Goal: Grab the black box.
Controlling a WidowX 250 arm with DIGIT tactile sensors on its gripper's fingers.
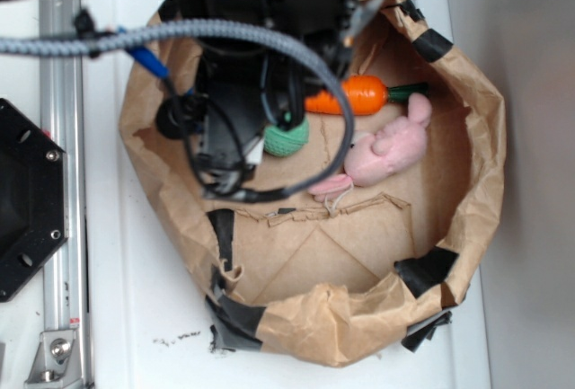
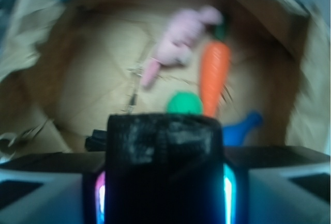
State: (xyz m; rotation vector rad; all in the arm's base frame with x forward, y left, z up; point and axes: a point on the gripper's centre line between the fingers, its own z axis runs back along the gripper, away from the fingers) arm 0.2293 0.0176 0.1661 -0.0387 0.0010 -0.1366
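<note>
- Inside the paper bin (image 1: 467, 164), far left, the gripper (image 2: 165, 151) is positioned well above the bottom; jaw state cannot be told.
- The black box (image 2: 95, 142), judged the dark shape just beside it, is not confirmed grasped.

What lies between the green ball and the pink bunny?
Nothing but bare paper, seen in the wrist view between ball and bunny. In the exterior view a cable crosses in front.

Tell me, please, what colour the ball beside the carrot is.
Green; the ball shows best in the exterior view.
</note>
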